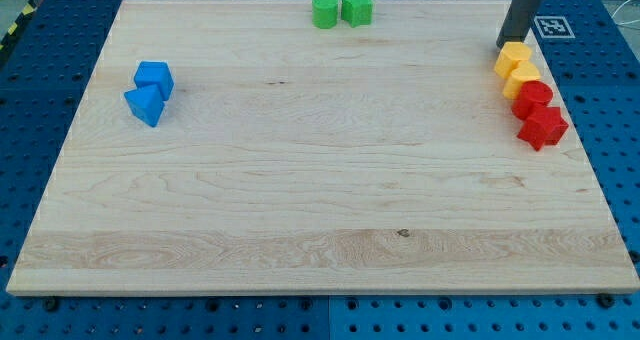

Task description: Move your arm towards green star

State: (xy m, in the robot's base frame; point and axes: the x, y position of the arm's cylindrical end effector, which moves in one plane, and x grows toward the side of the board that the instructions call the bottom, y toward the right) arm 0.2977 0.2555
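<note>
The green star point(357, 7) lies at the view's top edge of the wooden board point(300, 180), just right of a green round block point(324, 10) that touches it. My tip point(505, 46) is at the view's upper right, far to the right of the green star. It rests just above and left of a yellow block point(513, 57).
A second yellow block point(522, 78), a red round block point(533, 96) and a red star point(543, 126) run in a touching line down the board's right side. Two blue blocks point(154, 78) point(145, 105) sit together at the view's upper left.
</note>
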